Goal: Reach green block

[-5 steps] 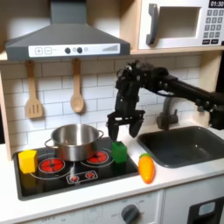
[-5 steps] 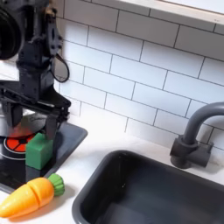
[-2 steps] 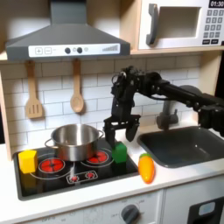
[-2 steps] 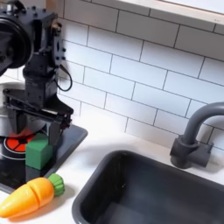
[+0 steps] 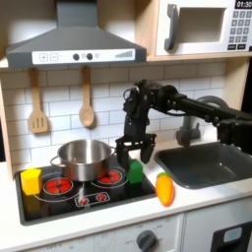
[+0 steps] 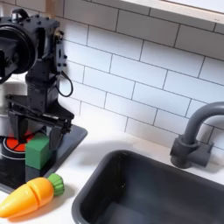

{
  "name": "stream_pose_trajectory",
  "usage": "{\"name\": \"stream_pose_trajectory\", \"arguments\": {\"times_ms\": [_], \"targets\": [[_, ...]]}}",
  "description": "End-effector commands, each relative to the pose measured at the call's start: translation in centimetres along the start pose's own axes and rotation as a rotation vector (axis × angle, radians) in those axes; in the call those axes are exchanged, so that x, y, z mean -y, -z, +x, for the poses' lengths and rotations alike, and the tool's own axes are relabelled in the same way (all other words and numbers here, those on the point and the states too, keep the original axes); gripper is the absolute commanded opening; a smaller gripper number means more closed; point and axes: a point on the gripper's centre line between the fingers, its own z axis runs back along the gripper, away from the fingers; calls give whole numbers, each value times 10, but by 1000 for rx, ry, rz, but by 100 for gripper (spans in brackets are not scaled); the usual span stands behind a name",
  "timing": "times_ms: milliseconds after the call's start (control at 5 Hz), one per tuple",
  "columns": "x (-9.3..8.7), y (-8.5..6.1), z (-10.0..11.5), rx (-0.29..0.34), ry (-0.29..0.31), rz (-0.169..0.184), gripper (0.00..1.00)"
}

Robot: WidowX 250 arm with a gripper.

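small bright-green cuboid green block (image 6: 37, 150) stands upright on the stove, pincer (image 6: 37, 133) spread just above it.

Legible numbers on the microwave

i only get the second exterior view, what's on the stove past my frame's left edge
Observer: A round steel pot sits on the black stove, on the first exterior view's left of the open hand.
Operator: anything else there
Observer: A small yellow plastic block stands at the stove's back corner, on the first exterior view's far left.
Operator: what's above the pot
Observer: A grey range hood.
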Motion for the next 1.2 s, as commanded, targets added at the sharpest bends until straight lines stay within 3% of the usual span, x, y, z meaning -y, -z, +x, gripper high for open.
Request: {"name": "stream_pose_trajectory", "arguments": {"times_ms": [0, 400, 800, 1000], "targets": [[10, 8, 2, -9, 31, -4, 100], [4, 20, 4, -42, 15, 1, 100], [12, 39, 2, -100, 29, -13, 100], [10, 40, 3, -111, 31, -7, 100]]}}
